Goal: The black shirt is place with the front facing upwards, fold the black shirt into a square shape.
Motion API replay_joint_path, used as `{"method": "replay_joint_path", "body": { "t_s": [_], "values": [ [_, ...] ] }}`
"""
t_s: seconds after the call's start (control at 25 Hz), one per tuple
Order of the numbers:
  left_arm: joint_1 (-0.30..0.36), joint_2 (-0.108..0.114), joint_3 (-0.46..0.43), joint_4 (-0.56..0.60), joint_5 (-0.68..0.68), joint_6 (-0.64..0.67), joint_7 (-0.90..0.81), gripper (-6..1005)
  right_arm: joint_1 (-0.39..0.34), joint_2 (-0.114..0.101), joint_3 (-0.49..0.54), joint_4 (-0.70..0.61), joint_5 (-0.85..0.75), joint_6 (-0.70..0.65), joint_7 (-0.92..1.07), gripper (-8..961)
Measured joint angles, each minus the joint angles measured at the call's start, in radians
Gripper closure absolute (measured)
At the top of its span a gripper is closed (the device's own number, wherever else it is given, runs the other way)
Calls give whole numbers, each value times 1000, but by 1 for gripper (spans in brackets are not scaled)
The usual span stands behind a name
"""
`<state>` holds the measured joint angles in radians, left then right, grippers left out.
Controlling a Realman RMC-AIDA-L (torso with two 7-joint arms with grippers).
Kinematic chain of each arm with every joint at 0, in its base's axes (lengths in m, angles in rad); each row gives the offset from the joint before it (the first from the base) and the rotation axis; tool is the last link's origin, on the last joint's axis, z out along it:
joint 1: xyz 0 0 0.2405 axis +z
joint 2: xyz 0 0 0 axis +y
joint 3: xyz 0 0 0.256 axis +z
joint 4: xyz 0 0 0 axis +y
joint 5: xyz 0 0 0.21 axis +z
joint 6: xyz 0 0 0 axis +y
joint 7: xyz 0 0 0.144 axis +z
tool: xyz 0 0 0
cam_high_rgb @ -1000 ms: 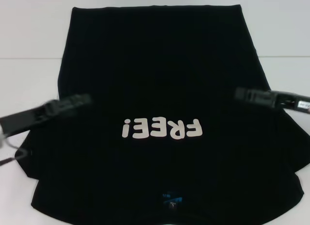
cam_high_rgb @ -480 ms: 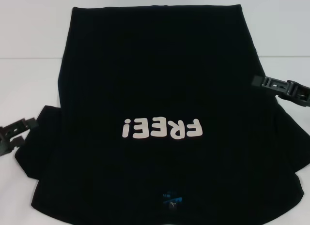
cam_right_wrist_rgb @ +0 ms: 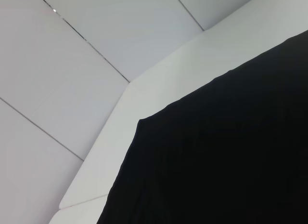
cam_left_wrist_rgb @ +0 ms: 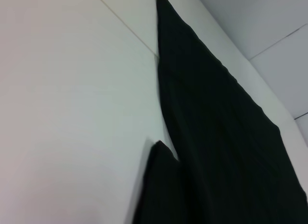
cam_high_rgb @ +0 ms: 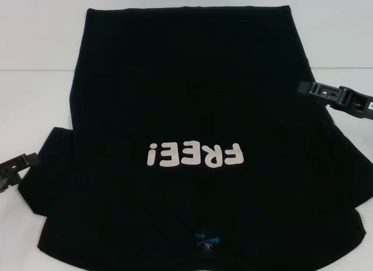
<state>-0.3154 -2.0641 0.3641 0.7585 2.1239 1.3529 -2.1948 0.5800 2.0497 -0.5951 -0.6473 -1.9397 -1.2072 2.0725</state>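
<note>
The black shirt (cam_high_rgb: 186,96) lies flat on the white table (cam_high_rgb: 35,96), front up, hem at the far side. Its whitish "FREE!" lettering (cam_high_rgb: 194,155) reads upside down from the head view, and the blue neck label (cam_high_rgb: 205,242) is at the near edge. My left gripper (cam_high_rgb: 26,166) is open and empty at the tip of the shirt's left sleeve, near the frame edge. My right gripper (cam_high_rgb: 306,88) hovers at the shirt's right side edge, farther away. The left wrist view shows the shirt's edge (cam_left_wrist_rgb: 216,137). The right wrist view shows a shirt corner (cam_right_wrist_rgb: 231,151).
The white table top (cam_left_wrist_rgb: 72,113) extends on both sides of the shirt, with a seam line running across it. In the right wrist view the table's far edge (cam_right_wrist_rgb: 159,84) meets a pale panelled wall (cam_right_wrist_rgb: 72,65).
Both grippers have drawn outward off the shirt. The left one went left and toward me, to the sleeve tip. The right one went right, to the shirt's side edge. The shirt has not moved.
</note>
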Motion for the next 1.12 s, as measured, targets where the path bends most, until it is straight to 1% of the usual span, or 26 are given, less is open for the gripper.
{"method": "replay_joint_path", "body": {
  "t_s": [0.16,0.4,0.6,0.84,1.12],
  "values": [
    [3,-2,2,0,1,-35,8,103,-1,2,0,0,1,-1,0,42],
    [10,-3,3,-5,9,-49,24,105,-5,3,0,0,23,-8,0,42],
    [10,-6,2,-9,41,-54,24,107,-10,3,0,0,31,-9,0,43],
    [6,-15,4,-10,51,-53,25,109,-12,3,0,0,31,-12,0,43],
    [1,-19,18,-10,53,-54,25,112,-20,2,0,0,31,-14,0,43]
  ]
}}
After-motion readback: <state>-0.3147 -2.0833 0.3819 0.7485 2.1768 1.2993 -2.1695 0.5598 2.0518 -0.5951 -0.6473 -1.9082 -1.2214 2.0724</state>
